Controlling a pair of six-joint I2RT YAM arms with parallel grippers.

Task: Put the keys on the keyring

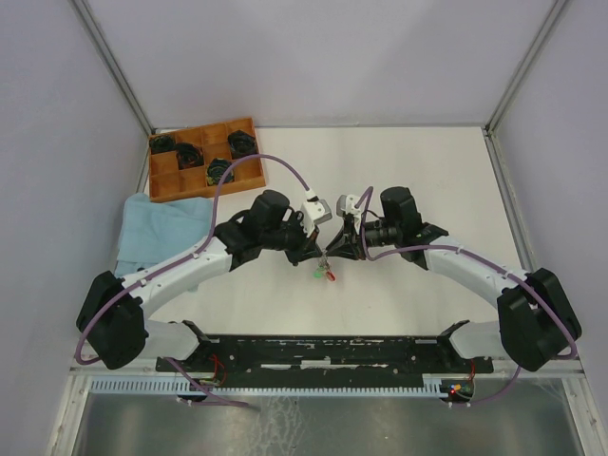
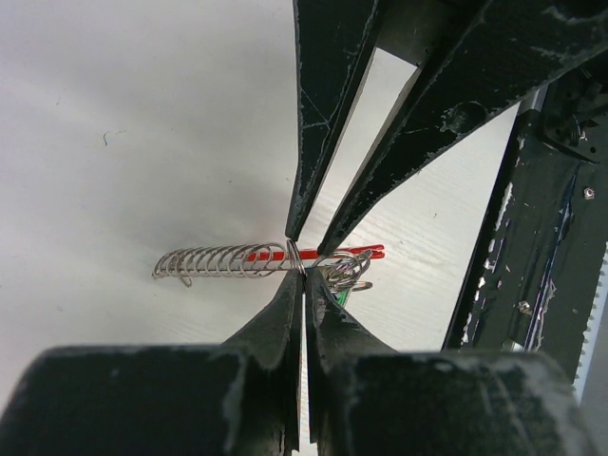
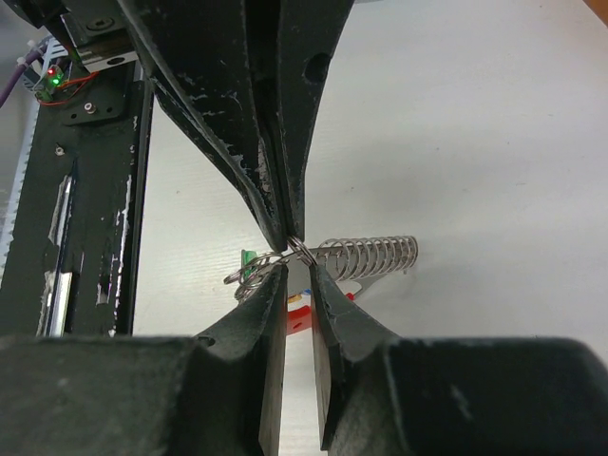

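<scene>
Left hand (image 2: 304, 281), black and two-fingered, pinched fully shut, tips clamped on the thin wire of a small silver metal keyring (image 2: 297, 258). Right hand (image 3: 299, 275), also black, facing it tip to tip from the opposite side. Fingers narrowly parted, a slim gap between them, tips right at the same keyring. Impossible to tell whether gripping the wire or only flanking it. Both hands meeting near the middle of the white surface (image 1: 399, 180).

Out of the keyring toward the far side, a short silver-grey chain of spring-like wire coils (image 2: 220, 260), lying roughly level. On the opposite side, toward the arm bases, a key with a bright red plastic head (image 2: 359, 253), partly hidden behind the fingers. Just beside the red key, a small tangle of further wire loops and a green plastic key head (image 3: 249, 258), mostly hidden. Unclear whether threaded on the keyring or merely resting against it.

Farther out, at the far left corner of the surface, a shallow orange-brown wooden tray (image 1: 171, 183) divided into compartments, several holding dark round coils with green marks (image 1: 242, 142). Just beside the tray on its near side, a crumpled light blue cloth (image 1: 157, 228) at the left edge. Along the near edge, a long black metal rail (image 1: 332, 347) between the two arm bases.
</scene>
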